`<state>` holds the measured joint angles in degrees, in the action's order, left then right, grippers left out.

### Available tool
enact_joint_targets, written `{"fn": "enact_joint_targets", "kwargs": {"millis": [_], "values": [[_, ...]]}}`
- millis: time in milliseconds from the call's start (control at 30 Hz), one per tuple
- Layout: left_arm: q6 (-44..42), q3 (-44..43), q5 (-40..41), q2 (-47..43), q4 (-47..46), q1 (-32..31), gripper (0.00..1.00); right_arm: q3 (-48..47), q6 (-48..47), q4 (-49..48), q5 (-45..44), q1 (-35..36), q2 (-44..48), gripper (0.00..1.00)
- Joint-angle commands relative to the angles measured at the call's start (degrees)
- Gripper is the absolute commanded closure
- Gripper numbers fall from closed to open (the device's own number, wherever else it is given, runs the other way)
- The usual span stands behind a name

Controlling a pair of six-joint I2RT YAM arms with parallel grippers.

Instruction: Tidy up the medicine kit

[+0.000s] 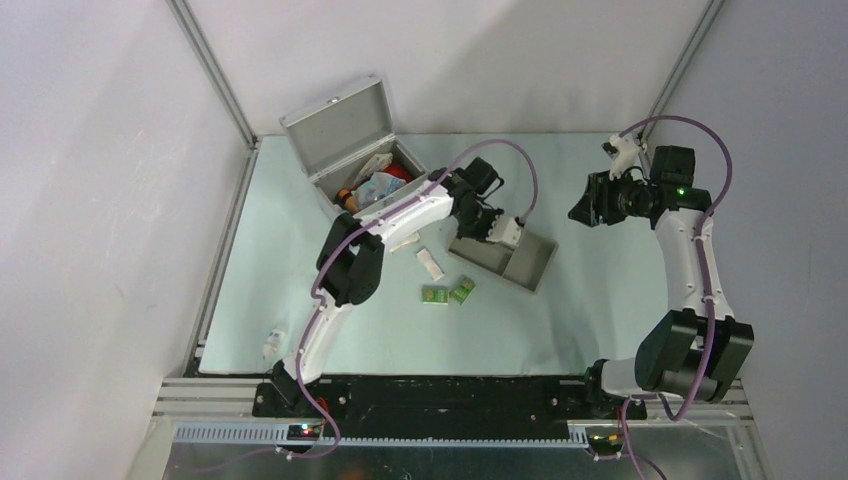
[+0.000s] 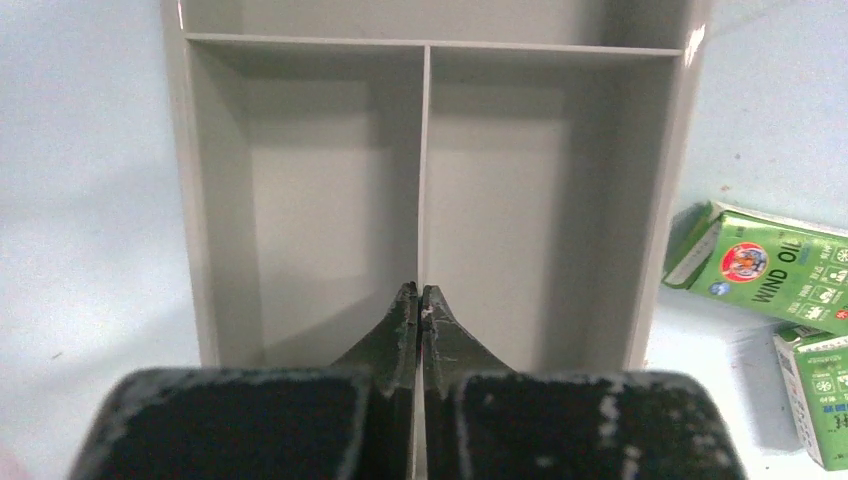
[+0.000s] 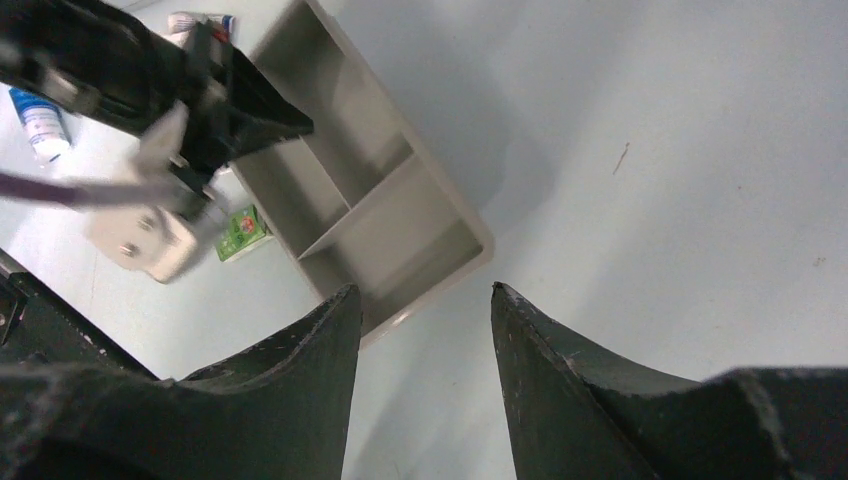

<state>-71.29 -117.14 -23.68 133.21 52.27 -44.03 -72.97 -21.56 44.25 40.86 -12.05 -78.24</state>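
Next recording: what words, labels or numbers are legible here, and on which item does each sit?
"WIND OIL": on the upper green box, left wrist view.
Smaller print there and on the second green box: too small to read.
Label on the tube, right wrist view: blurred.
Overhead view: nothing legible.

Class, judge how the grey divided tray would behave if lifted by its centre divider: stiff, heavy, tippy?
The grey tray is probably stiff: its walls look straight and moulded. Likely light, being thin-walled and empty. Pinched by the left gripper on the centre divider, it may tilt endways.
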Motion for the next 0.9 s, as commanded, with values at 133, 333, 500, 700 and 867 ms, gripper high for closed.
{"fn": "enact_joint_targets", "kwargs": {"millis": [133,333,500,700,867], "values": [[20.2,-20.6,-8.3,-5.0,-1.0,7.2,1.0,-4.3,2.2,-2.8,-1.3,-1.0,-3.6,0.46],[26.1,-19.0,7.8,-13.0,-0.6,14.4,1.0,-9.3,6.8,-4.7,-0.6,-0.9,-8.3,0.46],[28.0,-13.5,20.0,-17.5,5.5,20.3,1.0,-11.3,9.3,-4.8,0.5,0.3,-11.1,0.47],[35.9,-11.3,23.4,-17.9,8.0,25.6,1.0,-9.7,8.5,-5.8,-1.8,3.7,-10.9,0.47],[37.4,-7.7,18.6,-16.9,8.4,28.4,1.0,-10.2,6.2,-3.5,-3.0,7.2,-12.9,0.47]]}}
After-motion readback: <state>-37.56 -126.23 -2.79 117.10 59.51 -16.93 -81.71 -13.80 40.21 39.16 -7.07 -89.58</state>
